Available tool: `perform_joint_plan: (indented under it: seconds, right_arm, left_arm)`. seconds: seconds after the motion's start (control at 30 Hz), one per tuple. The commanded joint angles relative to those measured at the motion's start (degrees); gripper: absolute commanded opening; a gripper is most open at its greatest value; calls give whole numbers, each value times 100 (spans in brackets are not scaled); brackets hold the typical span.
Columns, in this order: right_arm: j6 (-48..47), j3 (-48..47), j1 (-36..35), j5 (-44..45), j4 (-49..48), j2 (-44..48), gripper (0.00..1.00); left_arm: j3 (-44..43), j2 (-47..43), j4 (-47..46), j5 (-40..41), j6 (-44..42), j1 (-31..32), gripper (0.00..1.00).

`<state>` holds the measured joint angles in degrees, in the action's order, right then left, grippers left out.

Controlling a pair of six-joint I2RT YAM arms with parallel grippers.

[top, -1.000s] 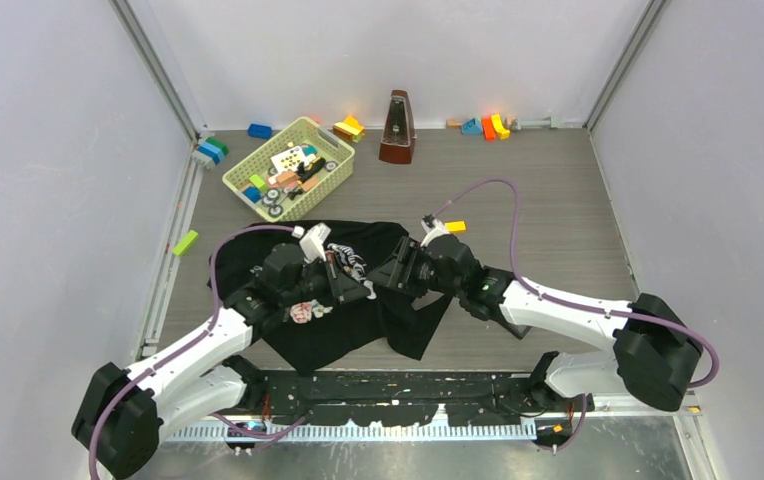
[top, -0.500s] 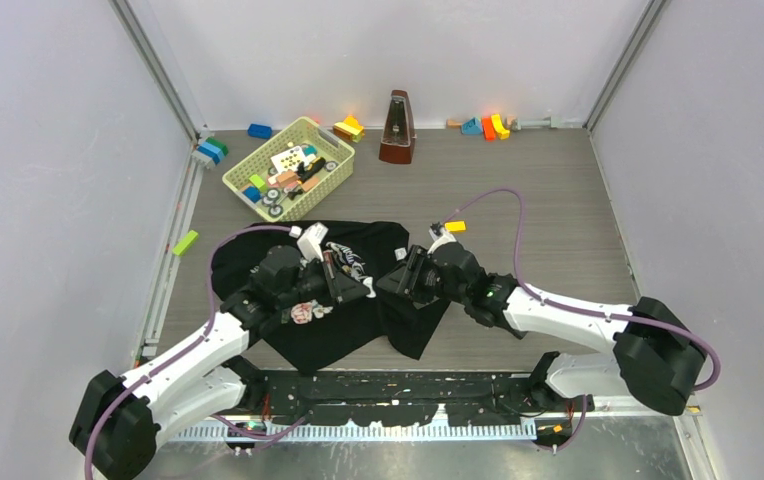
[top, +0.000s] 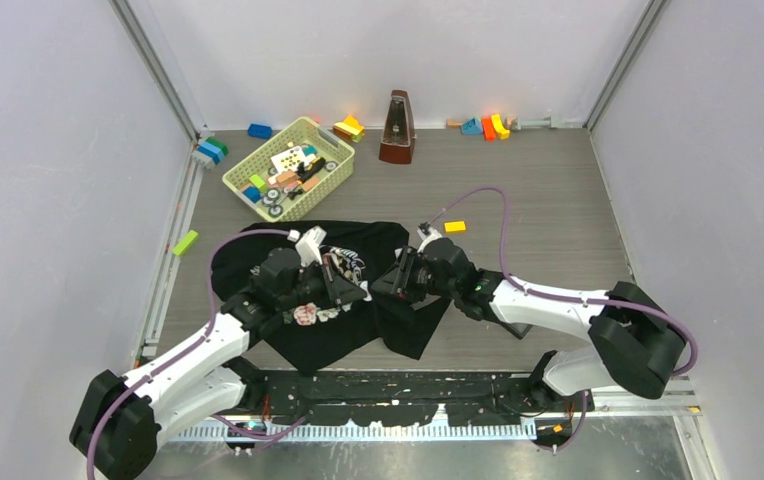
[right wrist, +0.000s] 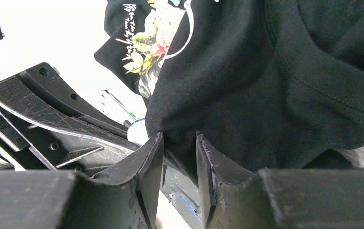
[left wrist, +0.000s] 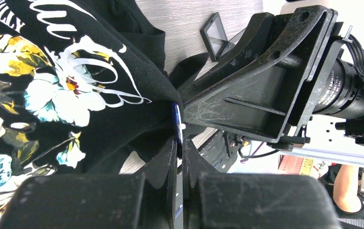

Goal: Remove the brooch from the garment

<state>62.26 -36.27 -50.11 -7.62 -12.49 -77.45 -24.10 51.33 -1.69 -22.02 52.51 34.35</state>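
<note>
The two grippers meet nose to nose near the centre of the overhead view. They are over the right half of the black T-shirt [top: 328, 335], which lies crumpled on the table [top: 558, 210] just above the arm bases. The split of work looks deliberate: one arm is to anchor the cloth so the other can pull the pin free without dragging the whole shirt along.

The right gripper [right wrist: 180, 143] is to do the anchoring. Its two fingers show at the lower centre of its own camera frame, still part open around a raised fold of plain black fabric that peaks between them.

The left gripper [left wrist: 180, 145] takes the brooch [left wrist: 176, 121]. In the left wrist view its fingers sit at the bottom centre, drawn together to a narrow slit. The brooch shows as a thin blue edge right at their tips and runs down into that slit, so they appear pinched on it. It stands at the point of the fabric peak, just right of the white script and flowers, and right against the right gripper's tip. Whether the pin is out of the cloth I cannot tell. The fabric drawn up to it suggests it is not yet free.
</note>
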Motion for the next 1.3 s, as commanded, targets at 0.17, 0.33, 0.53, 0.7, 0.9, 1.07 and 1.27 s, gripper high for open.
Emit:
perform_joint_plan:
  seconds: [0.17,0.33,0.53,0.7,0.9,1.07,1.27]
  right_arm:
    - [-548,-376,-339,79,285,-317,33]
    - [-790,-463,-788,1095,675,-354,29]
    - [-1141,-662,-1188,1838,891,-577,27]
    - [-1384,-934,-1423,2093,1117,-765,27]
    - [-1972,-1258,-1861,2086,1177,-929,27]
    - [-2339,-1331,-1906,1601,1498,-982,27]
    - [-2786,-1172,-1859,876,1626,-558,24]
  left_arm:
    - [-81,-106,-712,-186,247,35,0]
    - [29,-98,-971,3,718,36,0]
    - [389,-149,-1532,231,1369,37,0]
    - [463,-84,-1611,289,1458,33,0]
    - [504,-35,-1638,349,1543,-11,0]
    - [454,-17,-1489,94,1424,-189,0]
    - [111,30,-616,-489,727,-526,0]
